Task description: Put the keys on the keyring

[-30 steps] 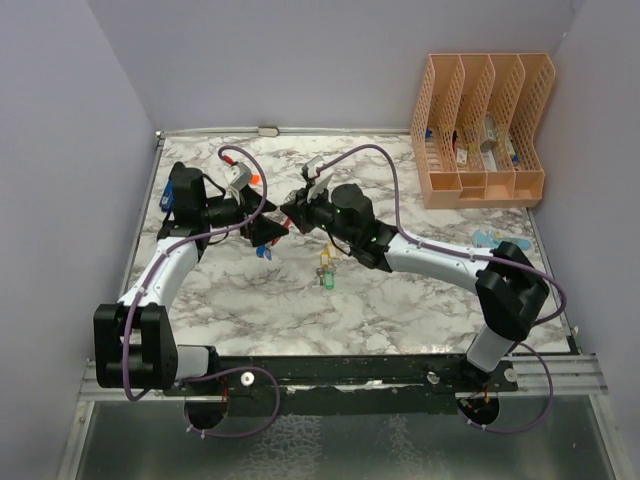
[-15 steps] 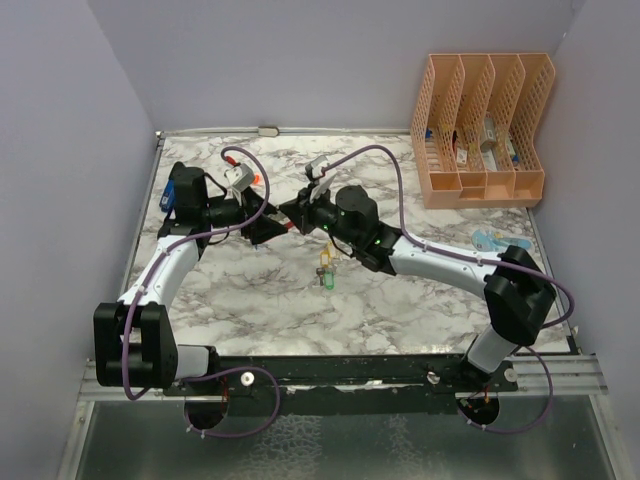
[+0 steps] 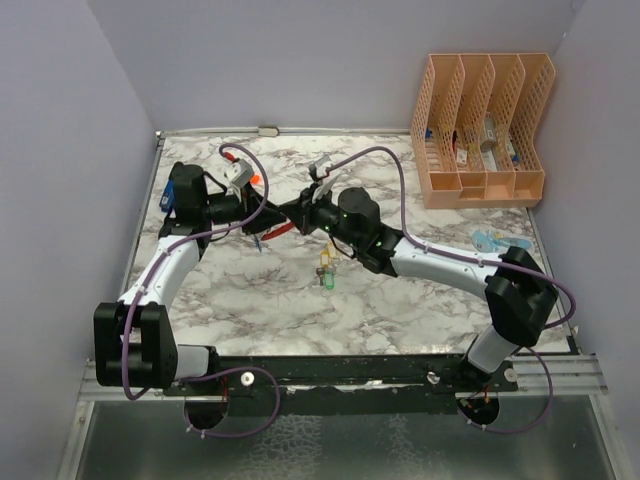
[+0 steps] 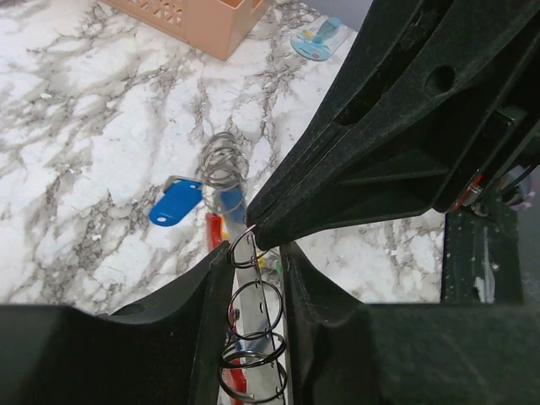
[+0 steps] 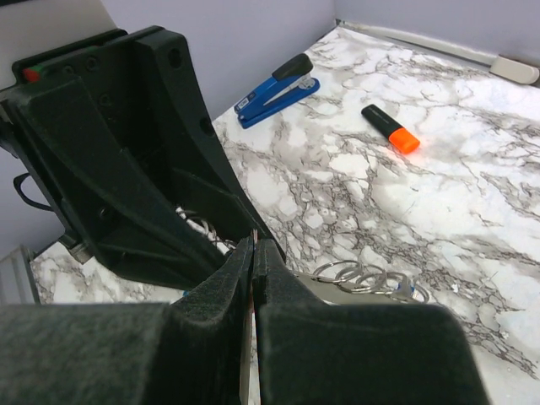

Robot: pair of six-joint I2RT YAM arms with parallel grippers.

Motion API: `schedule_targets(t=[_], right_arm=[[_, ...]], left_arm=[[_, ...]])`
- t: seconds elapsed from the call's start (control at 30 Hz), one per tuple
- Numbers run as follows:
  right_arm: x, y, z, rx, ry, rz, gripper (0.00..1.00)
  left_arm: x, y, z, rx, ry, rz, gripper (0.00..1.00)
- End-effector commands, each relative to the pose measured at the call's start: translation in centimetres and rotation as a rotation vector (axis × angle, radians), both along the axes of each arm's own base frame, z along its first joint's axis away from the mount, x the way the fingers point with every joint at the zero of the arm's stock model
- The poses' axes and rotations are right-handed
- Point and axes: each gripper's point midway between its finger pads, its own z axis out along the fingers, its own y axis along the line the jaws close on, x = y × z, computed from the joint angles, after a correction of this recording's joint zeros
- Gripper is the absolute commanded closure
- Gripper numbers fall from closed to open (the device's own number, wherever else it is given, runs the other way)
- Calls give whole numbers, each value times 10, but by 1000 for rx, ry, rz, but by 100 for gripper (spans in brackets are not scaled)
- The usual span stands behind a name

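The keyring [image 4: 257,337] hangs in the air between both grippers, its silver side strung with several wire rings and its red side [image 3: 275,232] showing below. My left gripper [image 4: 257,253] has its fingers pressed against both edges of the silver bar. My right gripper [image 5: 254,243] is shut, pinching the keyring's thin end, and its black body [image 4: 396,126] fills the left wrist view. A blue key [image 4: 175,205] dangles from the ring [image 3: 259,243]. Yellow and green keys [image 3: 327,272] lie on the marble just under the grippers.
An orange marker [image 5: 390,128] and a blue stapler [image 5: 277,89] lie at the far left of the table, behind the left arm. A peach file organiser [image 3: 480,130] stands at the back right. A light-blue item [image 3: 492,240] lies near the right edge.
My left gripper has stayed almost in place beside the right gripper, and its jaws have closed from wide open onto the keyring. The blue key has risen a little with it.
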Motion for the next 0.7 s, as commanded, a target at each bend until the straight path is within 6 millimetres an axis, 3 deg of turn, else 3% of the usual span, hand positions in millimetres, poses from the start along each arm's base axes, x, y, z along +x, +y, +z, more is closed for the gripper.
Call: schedule_targets(t=[0.0,0.03,0.27,0.5,0.67], right_arm=[[-11,-2,34,97,-43,17,99],[-12,-2,35,101,-42,18,99],[-14,-7,38,111,-49,10,99],[-16,-10,47,130,-62,13,99],[-17,-9,50,140,-58,19,99]], left_arm=[[-2,-4,4,-15,-24,-22,87],[-1,-4,3,-14,-21,-16,93],[-2,-4,-3,-11,-5,-15,96],[-1,-5,-14,1,28,-31,82],[-1,-9,-13,0,21,-46,78]])
